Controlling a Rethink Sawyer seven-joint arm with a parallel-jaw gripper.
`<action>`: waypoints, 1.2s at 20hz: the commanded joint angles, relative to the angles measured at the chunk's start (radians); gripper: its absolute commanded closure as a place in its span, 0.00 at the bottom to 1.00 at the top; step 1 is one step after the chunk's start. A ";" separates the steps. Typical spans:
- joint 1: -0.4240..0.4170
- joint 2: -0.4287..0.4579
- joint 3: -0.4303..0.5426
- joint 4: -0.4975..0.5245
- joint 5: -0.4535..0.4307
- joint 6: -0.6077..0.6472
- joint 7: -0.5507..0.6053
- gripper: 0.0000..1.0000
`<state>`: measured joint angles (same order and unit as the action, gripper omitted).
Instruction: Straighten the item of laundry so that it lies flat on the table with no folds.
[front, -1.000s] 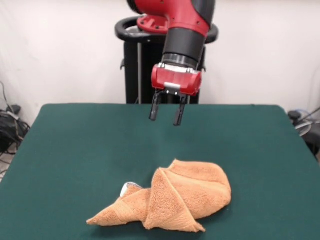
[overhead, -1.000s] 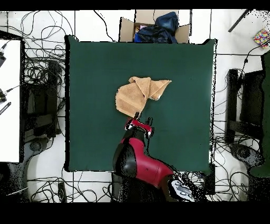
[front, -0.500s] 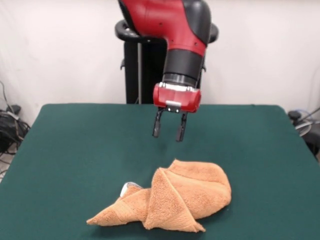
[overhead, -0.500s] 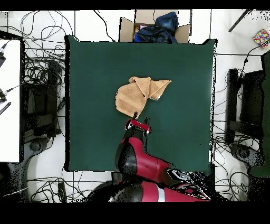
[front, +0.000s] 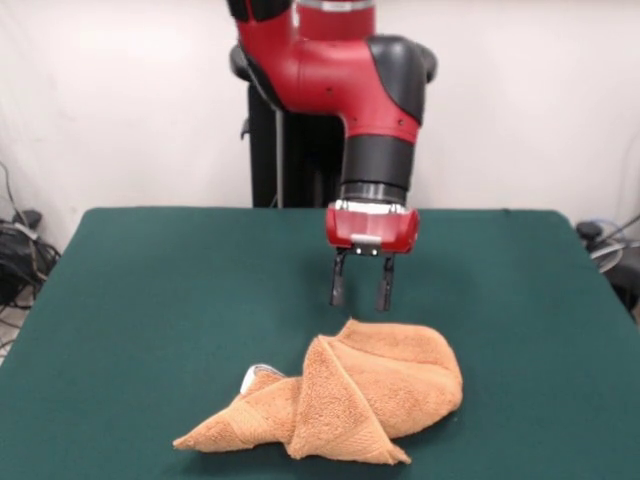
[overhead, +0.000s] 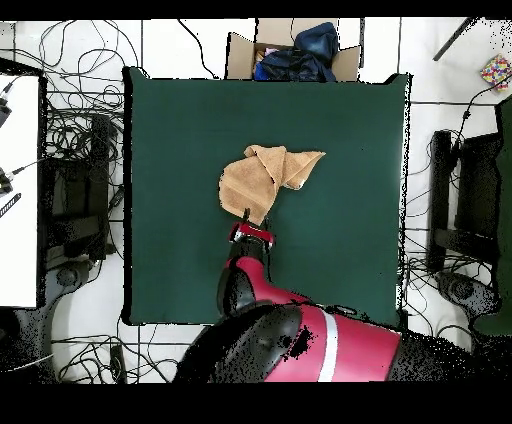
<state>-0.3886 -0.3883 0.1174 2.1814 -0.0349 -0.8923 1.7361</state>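
The orange-tan towel lies crumpled and folded over itself on the green table, near its front edge in the front view. A small white tag shows at its left. My gripper hangs open and empty just above the towel's far edge, fingers pointing down. In the overhead view the towel lies near the table's middle and the gripper is at the towel's lower edge.
A cardboard box of dark clothes stands past the table's far edge in the overhead view. Cables lie on the floor around the table. The black pedestal stands behind the table.
The gripper has moved down and toward the towel, from well above the table's far half to just above the towel's far edge. It stays open. The towel has not moved.
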 joint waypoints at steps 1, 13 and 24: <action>-0.035 0.089 0.112 -0.169 -0.028 -0.052 0.328 0.00; 0.010 0.066 0.041 -0.206 0.042 -0.075 0.217 0.00; 0.034 0.064 0.002 -0.233 0.063 -0.060 0.172 0.00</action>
<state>-0.3905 -0.3266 0.1378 2.0791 -0.0581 -0.9395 1.7361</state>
